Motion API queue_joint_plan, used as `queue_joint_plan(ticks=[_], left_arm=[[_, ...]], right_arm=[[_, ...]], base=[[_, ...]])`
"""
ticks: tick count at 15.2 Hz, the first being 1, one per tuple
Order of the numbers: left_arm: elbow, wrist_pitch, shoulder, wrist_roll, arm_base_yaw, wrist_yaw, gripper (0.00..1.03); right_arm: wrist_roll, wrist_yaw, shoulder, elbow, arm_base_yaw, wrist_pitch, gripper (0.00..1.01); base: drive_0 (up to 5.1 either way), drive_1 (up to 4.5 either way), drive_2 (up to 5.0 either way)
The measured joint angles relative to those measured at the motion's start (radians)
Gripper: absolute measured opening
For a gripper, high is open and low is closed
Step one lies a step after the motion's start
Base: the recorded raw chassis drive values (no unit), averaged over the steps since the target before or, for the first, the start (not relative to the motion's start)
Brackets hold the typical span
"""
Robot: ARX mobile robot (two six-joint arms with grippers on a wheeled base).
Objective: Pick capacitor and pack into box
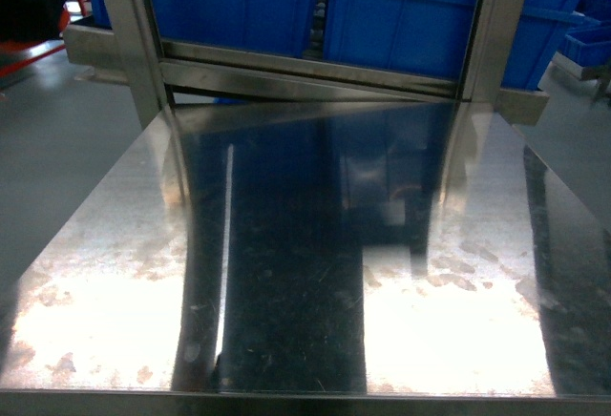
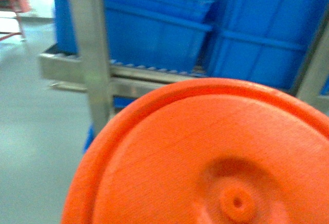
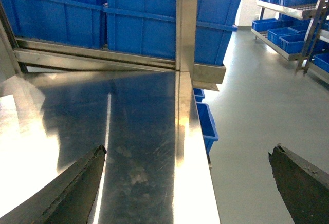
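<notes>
On the steel surface [image 1: 286, 273] ahead of you: only glare and reflections, no box or capacitor on it. Blue bins [image 1: 401, 6] sit on the rack behind. Your right tool [image 3: 187, 180] hangs with fingers [image 3: 77, 188] spread wide, grasping nothing, over the surface's right edge. Left wrist view is filled by an orange disc [image 2: 205, 157], the capacitor; left tool is holding it.
</notes>
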Motion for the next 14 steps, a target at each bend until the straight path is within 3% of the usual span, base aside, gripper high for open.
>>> queue_joint_plan(ticks=[1, 2, 8, 9, 10, 14], left_arm=[[-0.068, -0.005, -0.062, 0.018, 0.018, -0.046, 0.43], [-0.118, 0.013, -0.104, 0.03, 0.042, -0.053, 0.43], [-0.366, 0.006, -0.344, 0.038, 0.1, 0.006, 0.43], [-0.393, -0.011, -0.379, 0.038, 0.143, 0.059, 0.43], [-0.419, -0.031, -0.421, 0.038, 0.166, 0.074, 0.43], [-0.488, -0.121, -0.582, 0.038, 0.17, 0.078, 0.43]], right_arm=[[0.0, 0.0, 0.0, 0.0, 0.0, 0.001, 0.98], [0.0, 0.0, 0.0, 0.0, 0.0, 0.001, 0.98], [0.0, 0.0, 0.0, 0.0, 0.0, 0.001, 0.98], [0.0, 0.0, 0.0, 0.0, 0.0, 0.001, 0.98], [0.0, 0.0, 0.0, 0.0, 0.0, 0.0, 0.98], [0.0, 0.0, 0.0, 0.0, 0.0, 0.001, 0.98]], base=[[0.0, 0.0, 0.0], [0.0, 0.0, 0.0], [0.0, 0.0, 0.0], [0.0, 0.0, 0.0], [0.0, 0.0, 0.0], [0.0, 0.0, 0.0]])
